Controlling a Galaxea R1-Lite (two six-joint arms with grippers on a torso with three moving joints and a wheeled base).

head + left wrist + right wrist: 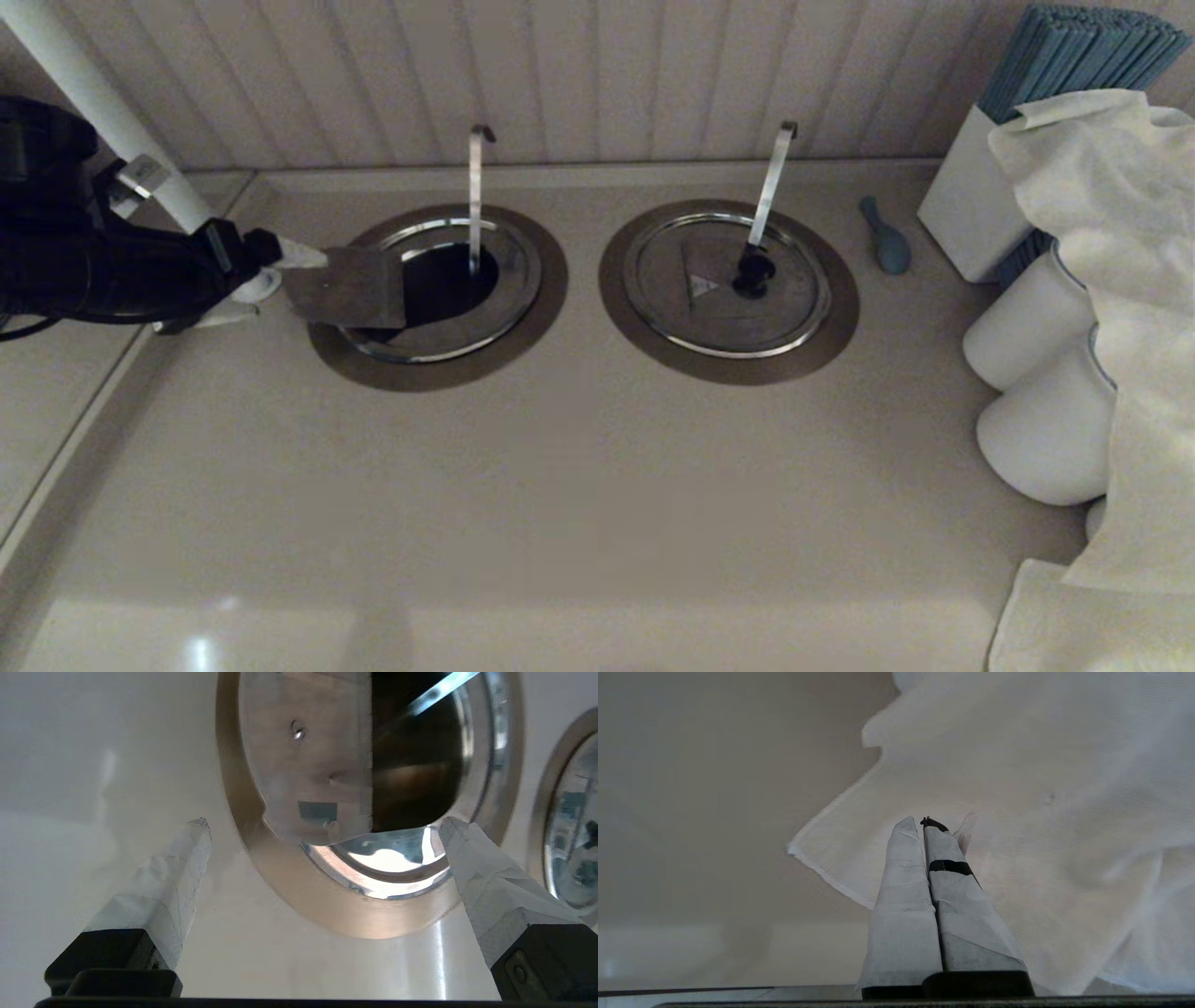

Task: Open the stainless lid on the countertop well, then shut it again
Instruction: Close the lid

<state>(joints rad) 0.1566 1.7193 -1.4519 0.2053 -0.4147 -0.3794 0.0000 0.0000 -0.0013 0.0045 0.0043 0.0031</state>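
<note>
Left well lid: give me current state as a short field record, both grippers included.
lid: stainless lid, flap folded open and standing up on the left side of its well
well: countertop well, dark interior exposed
utensil: slim hook-topped handle upright in the opening
left gripper: left gripper, fingers spread, at the raised flap's left edge, nothing between the fingers
right gripper: right gripper, shut, empty, parked by a white cloth
twin lid: twin lid, closed

Stainless lid [350, 287] flap raised and tilted leftward, countertop well [439, 299] open, dark inside, slim hooked handle upright
</note>
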